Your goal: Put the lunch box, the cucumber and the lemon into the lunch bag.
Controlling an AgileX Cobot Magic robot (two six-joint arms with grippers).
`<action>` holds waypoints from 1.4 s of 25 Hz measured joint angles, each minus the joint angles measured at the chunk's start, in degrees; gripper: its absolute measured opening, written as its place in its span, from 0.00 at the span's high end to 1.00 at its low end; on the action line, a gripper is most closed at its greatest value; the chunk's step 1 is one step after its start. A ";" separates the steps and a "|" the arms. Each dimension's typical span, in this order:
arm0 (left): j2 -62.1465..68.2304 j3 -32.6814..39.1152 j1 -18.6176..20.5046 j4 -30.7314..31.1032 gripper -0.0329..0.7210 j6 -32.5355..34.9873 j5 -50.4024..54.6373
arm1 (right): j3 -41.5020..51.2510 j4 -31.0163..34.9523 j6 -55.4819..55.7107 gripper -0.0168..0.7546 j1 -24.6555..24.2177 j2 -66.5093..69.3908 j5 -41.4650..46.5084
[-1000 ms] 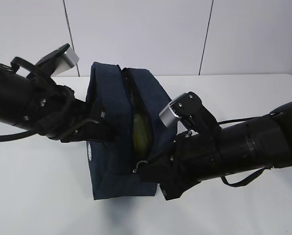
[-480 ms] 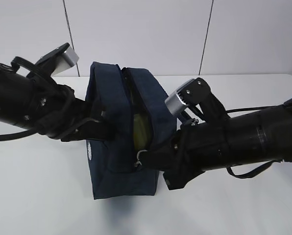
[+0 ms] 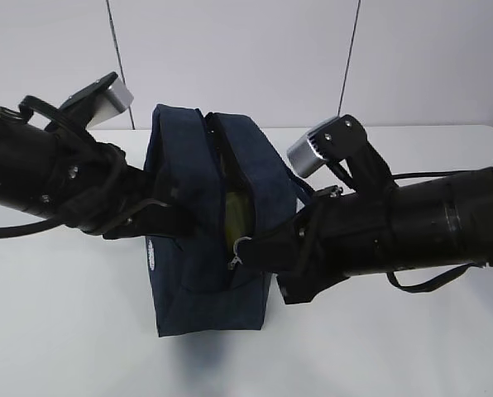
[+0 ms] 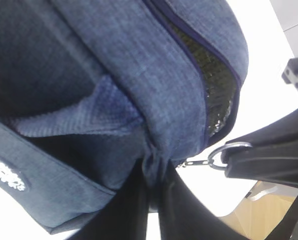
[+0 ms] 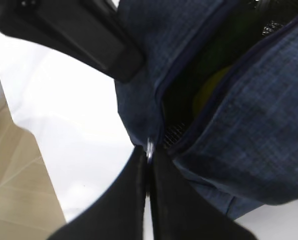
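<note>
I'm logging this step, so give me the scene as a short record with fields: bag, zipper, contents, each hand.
bag: dark blue lunch bag upright on the white table
zipper: partly open along the top, ring pull at the near end
contents: something yellow-green shows through the gap; items not identifiable
left hand: shut on a fold of the bag's fabric
right hand: shut on the ring pull

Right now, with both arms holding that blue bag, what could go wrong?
The right gripper pinches only the thin metal ring pull, so it might slip free. The left gripper clamps just a fold of the lunch bag; a hard tug could tip the bag. The zipper could also snag on the bulging contents.
</note>
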 joint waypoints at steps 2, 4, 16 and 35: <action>0.00 0.00 0.00 0.00 0.95 0.00 0.00 | 0.00 1.11 0.87 1.00 0.00 0.00 0.00; 0.00 0.00 0.00 0.00 0.95 0.00 0.00 | 0.00 3.22 2.12 1.00 0.00 0.00 0.00; 0.00 0.00 0.00 0.00 0.95 0.00 -0.10 | 0.00 5.81 16.34 1.00 0.00 0.00 0.21; 0.00 0.00 0.00 0.26 0.95 0.00 -0.10 | -1.36 5.99 20.11 1.00 0.00 0.00 -0.03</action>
